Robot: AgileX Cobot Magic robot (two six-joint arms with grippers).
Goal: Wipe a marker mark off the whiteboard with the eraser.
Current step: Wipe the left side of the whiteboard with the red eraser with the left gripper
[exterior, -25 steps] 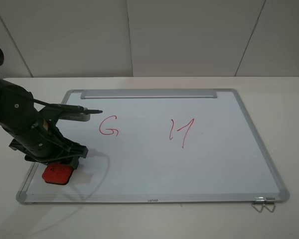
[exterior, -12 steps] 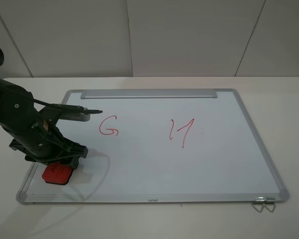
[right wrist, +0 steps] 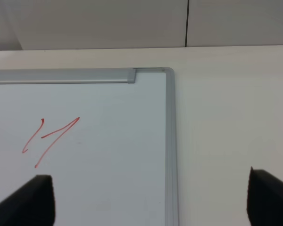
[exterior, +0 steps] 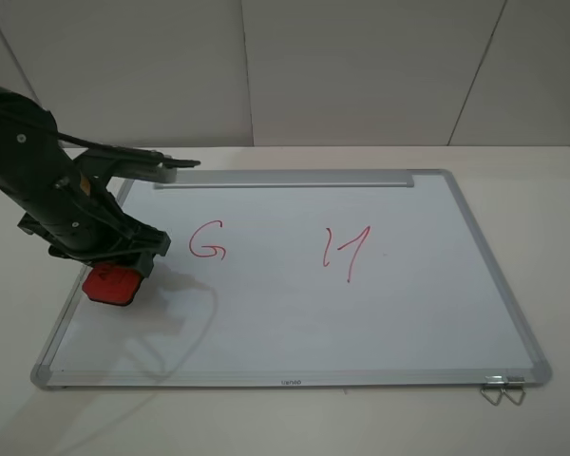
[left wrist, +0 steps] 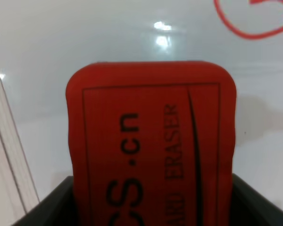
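Observation:
The red eraser (exterior: 111,286) hangs over the left part of the whiteboard (exterior: 294,323), with my left gripper (exterior: 116,269) shut on it. The red "G" marker mark (exterior: 208,240) lies to the right of the eraser, a short gap away. In the left wrist view the eraser (left wrist: 151,136) fills the frame between the dark jaws, and part of the "G" marker mark (left wrist: 254,26) shows beyond it. Whether the felt touches the board I cannot tell. My right gripper (right wrist: 151,197) is open over the board's right edge and holds nothing; the exterior high view does not show it.
A second red mark of two slanted strokes (exterior: 347,252) sits mid-board, also as the slanted strokes (right wrist: 49,139). A grey tray strip (exterior: 283,179) runs along the far edge. A metal clip (exterior: 502,388) sticks out at the near right corner. The board lies on a pale table (exterior: 551,247).
My left arm has carried the eraser from the board's near left corner farther up the board, now closer to the "G". The right gripper view gives no earlier frame.

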